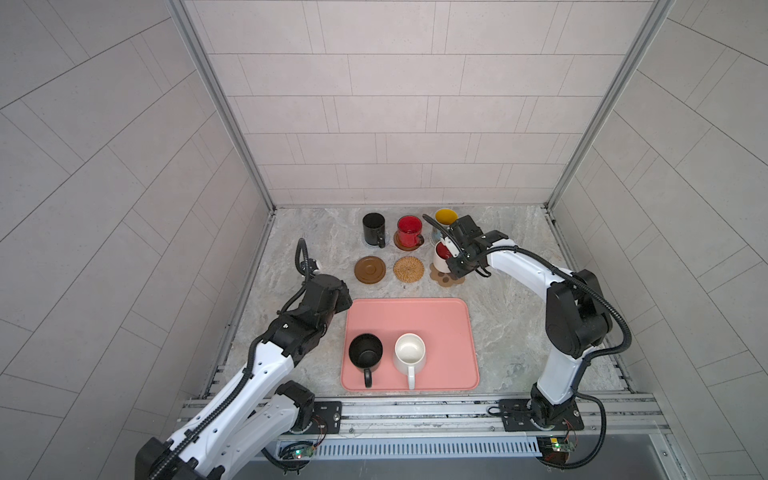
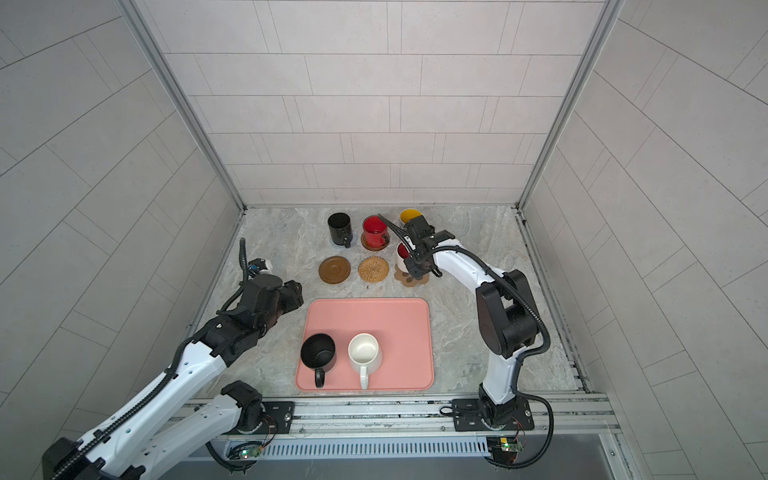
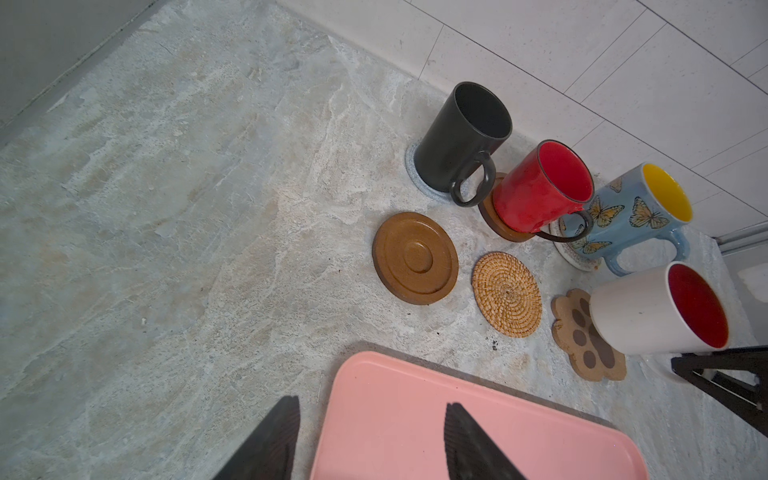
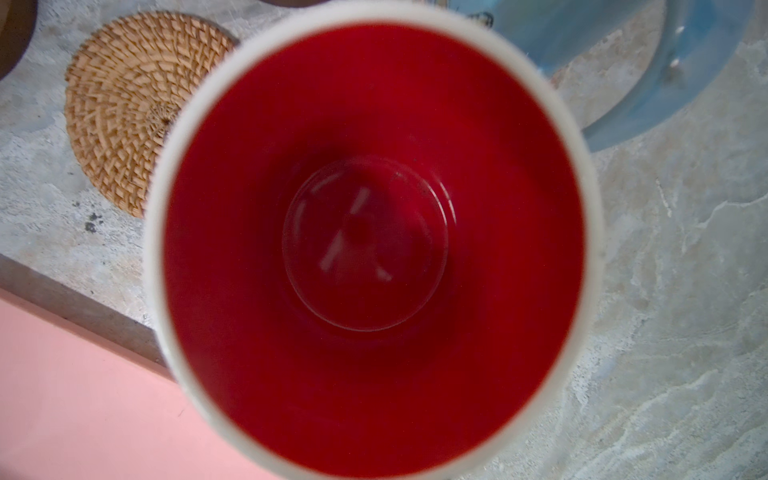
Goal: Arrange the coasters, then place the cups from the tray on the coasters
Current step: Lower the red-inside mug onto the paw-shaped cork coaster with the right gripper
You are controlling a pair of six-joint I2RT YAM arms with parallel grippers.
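Note:
My right gripper (image 1: 452, 258) is shut on the white cup with red inside (image 1: 439, 252), which sits on or just over the brown paw coaster (image 1: 446, 281); its handle and my fingers are hidden. In the right wrist view that cup's red inside (image 4: 374, 249) fills the frame. My left gripper (image 3: 372, 402) is open and empty over the far left corner of the pink tray (image 1: 436, 324). A black cup (image 1: 365, 353) and a white cup (image 1: 410, 353) stand on the tray. A brown disc coaster (image 1: 370, 269) and a rattan coaster (image 1: 409, 269) lie bare.
In the back row, a tall black cup (image 1: 373, 227) stands on a grey-blue coaster (image 3: 415, 174). A red cup (image 1: 409, 230) stands on a brown disc (image 1: 405, 246), and a blue cup with yellow inside (image 1: 445, 216) on a whitish coaster (image 3: 567, 249). Walls close in on three sides.

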